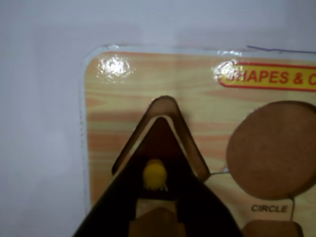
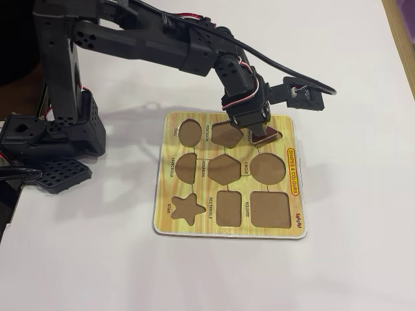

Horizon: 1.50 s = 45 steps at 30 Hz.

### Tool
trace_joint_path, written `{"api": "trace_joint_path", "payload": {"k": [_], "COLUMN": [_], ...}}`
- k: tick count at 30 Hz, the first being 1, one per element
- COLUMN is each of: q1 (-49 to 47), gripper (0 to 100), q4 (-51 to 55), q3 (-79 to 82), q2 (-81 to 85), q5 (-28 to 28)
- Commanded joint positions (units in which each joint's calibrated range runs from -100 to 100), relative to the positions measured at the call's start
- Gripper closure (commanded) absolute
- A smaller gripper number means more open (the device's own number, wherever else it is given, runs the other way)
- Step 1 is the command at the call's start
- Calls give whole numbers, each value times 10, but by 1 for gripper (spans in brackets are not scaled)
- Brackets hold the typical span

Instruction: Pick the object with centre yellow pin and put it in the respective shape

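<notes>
The gripper point(image 1: 154, 197) was closed on the little yellow knob point(image 1: 154, 173) of the dark brown triangle piece point(image 1: 160, 140). In the wrist view the black fingers came up from the bottom edge and pinched the knob between them. The triangle piece sat over the triangle hole point(image 1: 165, 106) in the yellow puzzle board point(image 1: 123, 84). It looked a bit crooked, so a strip of the hole's brown floor showed along its top and right side. I could not tell if the piece lay all the way down flat. The round circle hole point(image 1: 271, 148) was just to the right.

In the fixed view the black arm point(image 2: 188, 45) reached from the left across the white table point(image 2: 350, 259). The gripper point(image 2: 254, 133) pointed down at the board's far right corner, where the triangle piece point(image 2: 269, 135) was.
</notes>
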<state>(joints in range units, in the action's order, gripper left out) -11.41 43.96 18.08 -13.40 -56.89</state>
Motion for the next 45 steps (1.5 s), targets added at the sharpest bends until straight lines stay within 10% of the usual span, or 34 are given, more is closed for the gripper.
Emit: {"api": "trace_joint_path", "payload": {"k": [1, 45], "q1": [7, 12], "gripper": [99, 99], "q4": [-7, -41], "q3": [-32, -31], "q2": [6, -18], "q5": [2, 1]}}
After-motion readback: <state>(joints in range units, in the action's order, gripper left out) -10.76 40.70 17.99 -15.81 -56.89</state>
